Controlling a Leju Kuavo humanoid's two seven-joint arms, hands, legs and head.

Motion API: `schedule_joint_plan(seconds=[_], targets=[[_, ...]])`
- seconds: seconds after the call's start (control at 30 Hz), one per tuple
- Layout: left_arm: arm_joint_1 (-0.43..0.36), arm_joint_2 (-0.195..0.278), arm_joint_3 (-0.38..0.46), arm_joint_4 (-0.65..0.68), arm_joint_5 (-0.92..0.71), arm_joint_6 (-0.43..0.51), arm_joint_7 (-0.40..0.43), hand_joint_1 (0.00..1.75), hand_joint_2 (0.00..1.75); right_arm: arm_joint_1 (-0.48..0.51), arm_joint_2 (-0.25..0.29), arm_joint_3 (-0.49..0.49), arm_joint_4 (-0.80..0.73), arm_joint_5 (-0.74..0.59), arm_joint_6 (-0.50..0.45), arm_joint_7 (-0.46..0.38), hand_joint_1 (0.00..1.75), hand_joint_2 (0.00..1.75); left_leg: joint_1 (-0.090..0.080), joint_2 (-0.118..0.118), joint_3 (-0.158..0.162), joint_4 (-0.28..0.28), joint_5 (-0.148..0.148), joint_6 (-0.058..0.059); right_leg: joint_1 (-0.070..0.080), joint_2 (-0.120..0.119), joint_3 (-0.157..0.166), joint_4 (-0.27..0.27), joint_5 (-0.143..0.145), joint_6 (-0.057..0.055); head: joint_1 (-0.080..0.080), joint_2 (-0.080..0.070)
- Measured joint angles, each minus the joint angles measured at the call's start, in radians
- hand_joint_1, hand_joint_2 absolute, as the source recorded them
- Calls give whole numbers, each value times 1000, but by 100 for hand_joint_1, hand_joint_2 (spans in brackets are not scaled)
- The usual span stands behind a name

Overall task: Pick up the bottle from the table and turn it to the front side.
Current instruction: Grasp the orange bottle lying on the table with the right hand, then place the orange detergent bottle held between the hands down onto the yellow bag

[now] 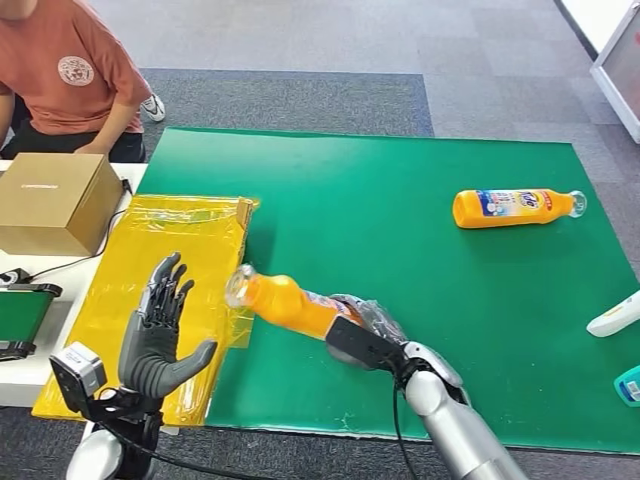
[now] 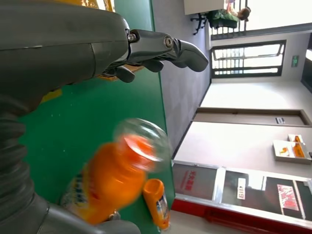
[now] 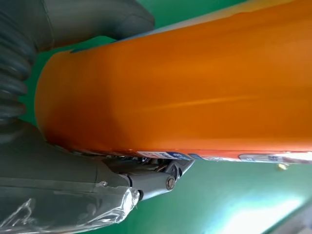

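At 7 o'clock in the head view, nearest the robot, the left hand [image 1: 160,335] is raised with its palm facing sideways and fingers spread apart, holding nothing, above the near edge of a yellow sheet [image 1: 170,262]. At 5 o'clock the right hand [image 1: 367,335] grips the bottle [image 1: 290,302] around its lower body, above the green mat [image 1: 423,290] on the desk [image 1: 15,378]. The bottle is orange, lies nearly level, and its clear cap points toward 9 o'clock, reaching the sheet's edge. In the right wrist view the orange body [image 3: 184,83] sits between the thumb and the fingers [image 3: 154,180]. The left wrist view shows the cap end [image 2: 143,141], blurred, beyond the open fingers [image 2: 165,48].

Farther out, at 2 o'clock, a second bottle [image 1: 517,207] lies on its side on the mat, well apart from the first, cap toward 3 o'clock. At 10 o'clock a cardboard box [image 1: 54,200] stands on the desk. Behind it, at 11 o'clock, a person [image 1: 72,75] in an orange shirt sits.
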Motion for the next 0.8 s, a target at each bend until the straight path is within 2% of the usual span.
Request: schedule_joint_plan(seconds=[0.17,0.23,0.3,0.43,0.57,0.8], targets=[[1,9,1,5,18,22,-21,0,175,74,5,-102,-139,-411,95,-87,175,175,0,0,-1,0,0,0,0,0,0,0,-1,0,0,0],[0,11,1,9,28,36,-25,0,175,100,11,-127,-196,-514,103,-110,175,175,0,0,-1,0,-1,1,0,0,-1,0,-1,1,0,0],[-3,12,1,13,40,48,-26,0,175,126,18,-133,-249,-546,74,-131,175,175,0,0,-1,0,-1,0,0,0,-1,0,-1,1,0,0],[-22,13,-8,24,90,36,1,0,175,163,34,-106,-320,-449,-33,-167,175,175,0,0,-1,0,-1,0,0,0,-1,0,-1,0,0,0],[-69,13,-54,52,164,-33,66,0,175,169,46,-31,-330,-281,-162,-181,175,175,0,0,-1,0,-1,0,0,0,-1,0,-1,0,0,0],[-194,27,-184,103,163,-100,125,0,175,142,65,99,-249,-141,-265,-185,175,175,0,0,-1,0,0,0,0,0,-1,0,0,0,0,0]])
